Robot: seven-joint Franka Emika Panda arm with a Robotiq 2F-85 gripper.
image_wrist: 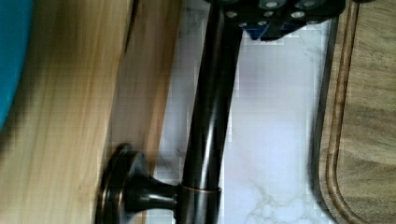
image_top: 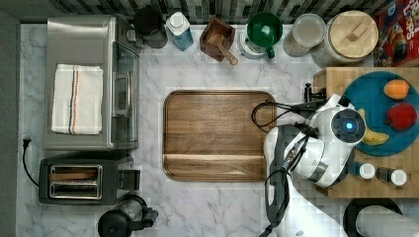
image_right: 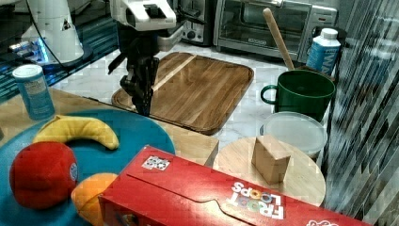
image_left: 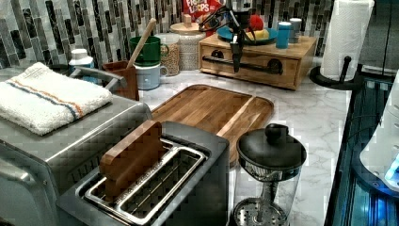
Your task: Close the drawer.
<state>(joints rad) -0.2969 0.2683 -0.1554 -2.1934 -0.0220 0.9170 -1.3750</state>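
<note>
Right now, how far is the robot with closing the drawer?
Mostly done, it seems: in the left view the drawer front sits almost flush with its wooden box. In hand: the gripper is down at the dark bar handle. Left: a thin dark seam suggests a last small push, then backing away.

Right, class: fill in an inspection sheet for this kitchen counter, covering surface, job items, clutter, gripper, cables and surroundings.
Surface: marble counter, no spills seen.
Job's things: drawer under the fruit plate; its dark handle is intact; a narrow seam shows beside its front.
Clutter: cutting board, toaster, toaster oven, green mug, jars, cereal box.
Gripper: gripper at the handle, pointing down.
Cables: black arm cable loops over the board's edge; toaster cord.
Surroundings: tiled wall.
</note>
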